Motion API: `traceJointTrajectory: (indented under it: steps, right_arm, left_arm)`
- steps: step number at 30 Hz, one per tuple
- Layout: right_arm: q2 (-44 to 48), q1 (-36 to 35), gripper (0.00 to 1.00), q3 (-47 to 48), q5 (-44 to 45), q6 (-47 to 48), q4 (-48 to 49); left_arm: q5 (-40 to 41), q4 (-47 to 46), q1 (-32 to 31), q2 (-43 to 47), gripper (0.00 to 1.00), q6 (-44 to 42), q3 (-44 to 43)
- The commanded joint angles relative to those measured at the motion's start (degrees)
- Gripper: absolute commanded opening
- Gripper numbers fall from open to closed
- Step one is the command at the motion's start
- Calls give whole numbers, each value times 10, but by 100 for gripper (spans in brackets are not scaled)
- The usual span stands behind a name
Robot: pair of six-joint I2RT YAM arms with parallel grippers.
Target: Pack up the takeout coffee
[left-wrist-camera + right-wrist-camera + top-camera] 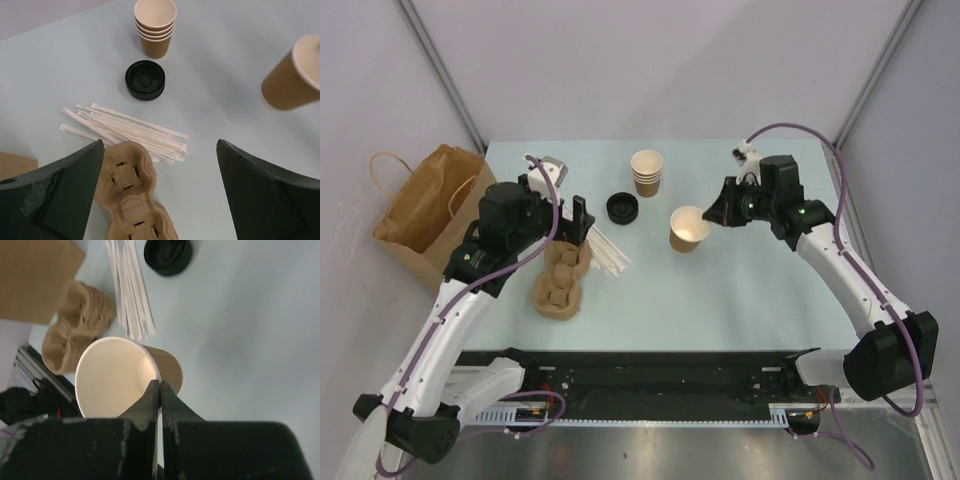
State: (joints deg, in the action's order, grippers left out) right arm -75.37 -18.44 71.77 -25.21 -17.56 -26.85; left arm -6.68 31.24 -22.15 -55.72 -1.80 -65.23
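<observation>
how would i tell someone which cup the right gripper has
On the pale blue table, look right of centre, at the tip of the right gripper. The cup there is tan paper, open-topped with a cream inside, its rim pinched by that gripper. Unlike the stack of cups farther back, it is a single cup, alone.

- Bag (420, 215) at the worktop's (740, 300) left edge — cup carrier (558, 290) to its right.
- Straws (610, 252) just right of the carrier; lids (622, 207) behind them.
- Cup stack (647, 172) behind the lids — single cup (688, 228) right of them.
</observation>
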Motion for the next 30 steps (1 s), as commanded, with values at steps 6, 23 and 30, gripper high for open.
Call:
traceJointTrajectory:
  steps: [6, 23, 30]
  right_arm:
    - [7, -98, 0, -87, -11, 120, -14]
    - [-48, -148, 0, -181, 5, 146, 134]
    - [-45, -148, 9, -204, 1, 157, 148]
  left_arm:
    - [-78, -63, 27, 55, 100, 68, 101]
    - [-97, -93, 31, 41, 100, 82, 107]
    - [-98, -103, 31, 33, 100, 87, 114]
